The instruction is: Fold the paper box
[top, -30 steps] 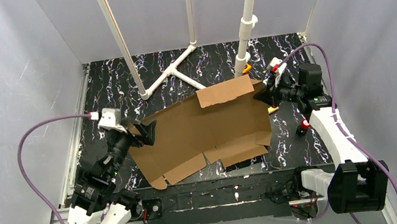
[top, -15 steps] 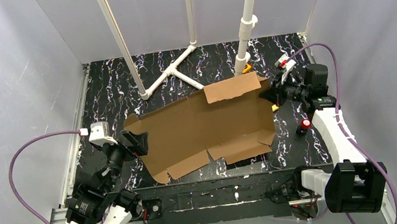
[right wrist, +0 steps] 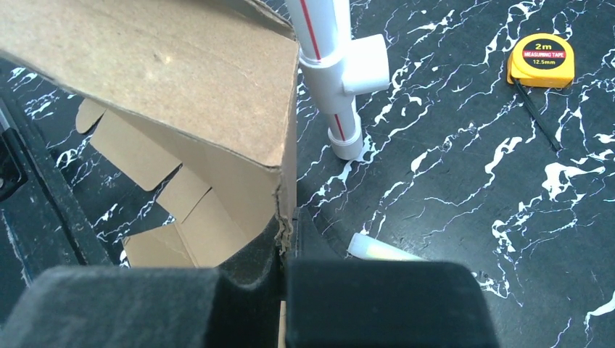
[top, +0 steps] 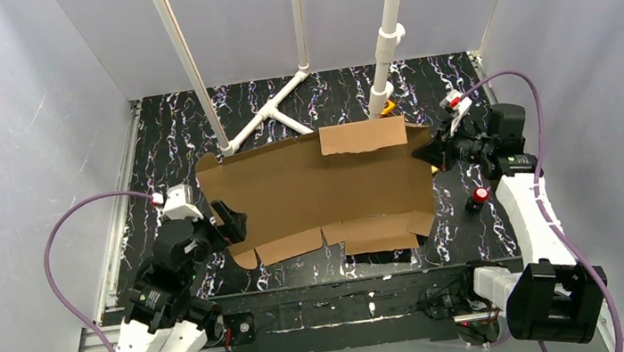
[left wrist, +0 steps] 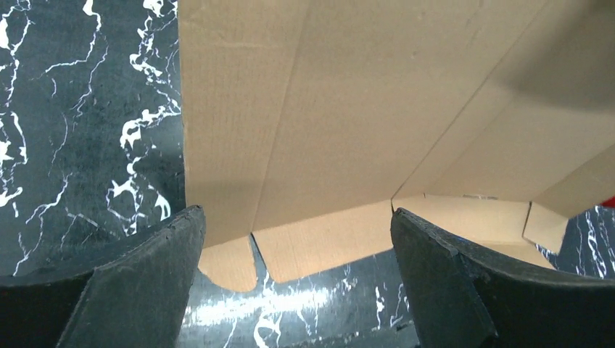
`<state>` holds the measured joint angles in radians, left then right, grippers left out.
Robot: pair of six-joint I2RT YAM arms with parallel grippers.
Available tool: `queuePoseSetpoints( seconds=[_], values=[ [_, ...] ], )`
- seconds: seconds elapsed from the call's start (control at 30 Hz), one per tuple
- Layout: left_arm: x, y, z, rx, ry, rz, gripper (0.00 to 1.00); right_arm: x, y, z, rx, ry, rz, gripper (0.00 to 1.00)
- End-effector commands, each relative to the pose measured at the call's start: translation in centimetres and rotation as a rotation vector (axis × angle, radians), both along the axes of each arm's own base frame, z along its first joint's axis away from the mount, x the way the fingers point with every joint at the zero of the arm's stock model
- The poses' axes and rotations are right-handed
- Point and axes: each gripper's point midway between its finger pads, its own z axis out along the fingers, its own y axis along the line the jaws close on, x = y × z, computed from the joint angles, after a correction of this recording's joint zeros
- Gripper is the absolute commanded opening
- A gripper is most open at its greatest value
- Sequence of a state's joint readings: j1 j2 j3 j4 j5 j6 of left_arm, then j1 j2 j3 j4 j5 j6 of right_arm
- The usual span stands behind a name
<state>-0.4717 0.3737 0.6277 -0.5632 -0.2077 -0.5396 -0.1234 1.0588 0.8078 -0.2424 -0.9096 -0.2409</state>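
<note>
The paper box is a flat brown cardboard sheet with flaps, lying across the middle of the black marbled table. One far flap stands folded up. My right gripper is shut on the sheet's right edge, holding that end well off the table. In the right wrist view the torn cardboard edge runs between the closed pads of the right gripper. My left gripper stands open at the sheet's near left corner. In the left wrist view the left gripper holds nothing, and the paper box and its near flaps lie just beyond the fingertips.
A white PVC pipe frame lies at the back, with an upright pipe just behind the box's right end. A yellow tape measure, a small white tube and a red object lie to the right. Grey walls enclose the table.
The sheet's left end swung toward the back, so the sheet now lies square to the table. The right gripper kept its grip. The left arm drew back, then returned to the near left corner.
</note>
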Motion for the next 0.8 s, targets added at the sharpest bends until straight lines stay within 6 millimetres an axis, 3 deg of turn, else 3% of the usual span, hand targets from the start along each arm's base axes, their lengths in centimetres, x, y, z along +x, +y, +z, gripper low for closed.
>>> queuePoseSetpoints(
  seconds=[0.0, 0.07, 0.23, 0.37, 0.57, 0.77],
  values=[
    [3.3, -0.9, 1.7, -0.073, -0.090, -0.012, 0.98, -1.0, 0.2, 2.1, -0.013, -0.078, 0.061, 0.01],
    [4.6, -1.4, 2.7, -0.155, -0.127, -0.046, 0.98, -1.2, 0.2, 2.1, -0.022, -0.082, 0.064, 0.01],
    [7.6, 0.5, 5.1, -0.342, -0.197, -0.115, 0.98, -1.3, 0.0, 2.0, -0.032, -0.093, 0.056, 0.01],
    [7.6, 1.2, 7.9, -0.321, -0.243, -0.173, 0.98, -1.3, 0.0, 1.9, -0.030, -0.091, 0.057, 0.01],
    [7.8, 2.5, 5.1, -0.168, -0.206, -0.172, 0.96, -1.3, 0.0, 1.7, -0.026, -0.086, 0.061, 0.01],
    [9.4, 2.8, 4.7, -0.337, -0.317, -0.247, 0.96, -1.5, 0.3, 1.5, -0.010, -0.077, 0.080, 0.01]
  ],
)
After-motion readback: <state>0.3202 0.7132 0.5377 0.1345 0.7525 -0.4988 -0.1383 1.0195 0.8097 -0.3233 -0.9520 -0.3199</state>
